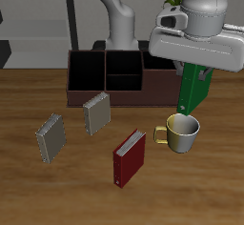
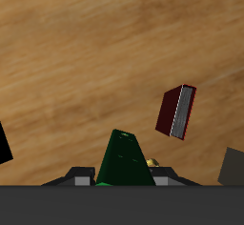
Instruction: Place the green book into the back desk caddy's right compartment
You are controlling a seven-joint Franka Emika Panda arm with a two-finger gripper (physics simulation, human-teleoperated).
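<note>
My gripper (image 1: 197,70) is shut on the green book (image 1: 194,91), holding it by its top and a little tilted above the table. In the wrist view the green book (image 2: 124,160) sticks out from between the fingers (image 2: 84,178). The back desk caddy (image 1: 105,97) is a low maroon-brown box farther back on the table. Its right compartment (image 1: 158,84), with reddish-brown walls, is the end section nearest the book. The book hangs just beside that end, outside the caddy and above the mug.
A yellow mug (image 1: 181,132) stands just under and in front of the held book. A dark red book (image 1: 130,157) lies nearer the front edge; it also shows in the wrist view (image 2: 176,112). Two grey books (image 1: 96,112) (image 1: 50,137) lie in front of the caddy.
</note>
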